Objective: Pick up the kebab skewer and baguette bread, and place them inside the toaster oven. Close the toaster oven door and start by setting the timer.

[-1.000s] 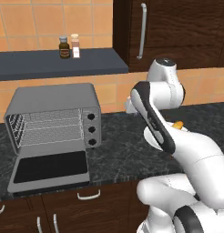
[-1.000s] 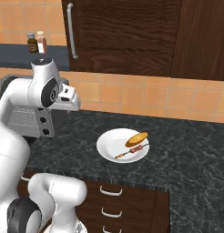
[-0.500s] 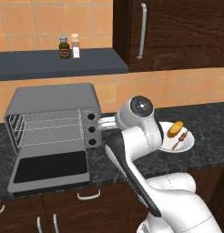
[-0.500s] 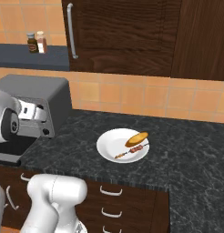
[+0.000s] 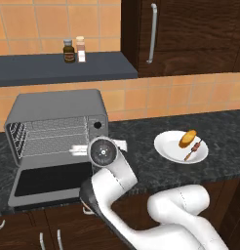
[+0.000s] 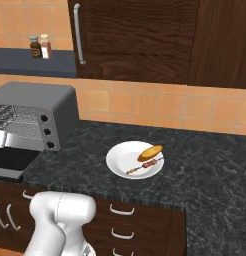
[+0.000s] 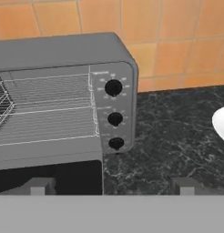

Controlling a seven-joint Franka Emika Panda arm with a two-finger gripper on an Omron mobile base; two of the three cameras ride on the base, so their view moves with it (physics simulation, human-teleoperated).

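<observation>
Gripper (image 7: pixel 111 186) jaws stand wide apart with nothing between them, its two grey fingertips poking up at the bottom of the hand view. It is aimed at the toaster oven (image 5: pixel 56 124), roughly at the corner where the knob panel meets the dropped door.

Both foods lie on the white plate (image 6: pixel 117 162), well apart from the hand. In the right base view the plate sits near centre, with the baguette bread (image 6: pixel 150 152) at about 1 o'clock on it and the kebab skewer (image 6: pixel 144 166) just beside the loaf, running from 7 o'clock up toward 3. In the left base view the plate is out at 3 o'clock from the oven.

The toaster oven door (image 5: pixel 49 185) lies flat and open toward the counter's front edge, wire racks exposed behind it. That is my main worry: the arm is folded low right in front of it, and any swing toward the plate could, I think, clip the door or its handle bar. The three black knobs (image 7: pixel 114 118) are also close ahead of the fingers; a forward nudge might turn one too early.

Next trouble is the skewer itself. It is thin and lies touching or nearly touching the loaf, so a grab could catch both or roll the stick off the plate rim.

Open room lies on the dark counter (image 6: pixel 205 175) between oven and plate, and at 3 o'clock beyond the plate. Overhead, the shelf (image 5: pixel 58 68) with two small bottles (image 5: pixel 74 50) limits a high swing above the oven.
</observation>
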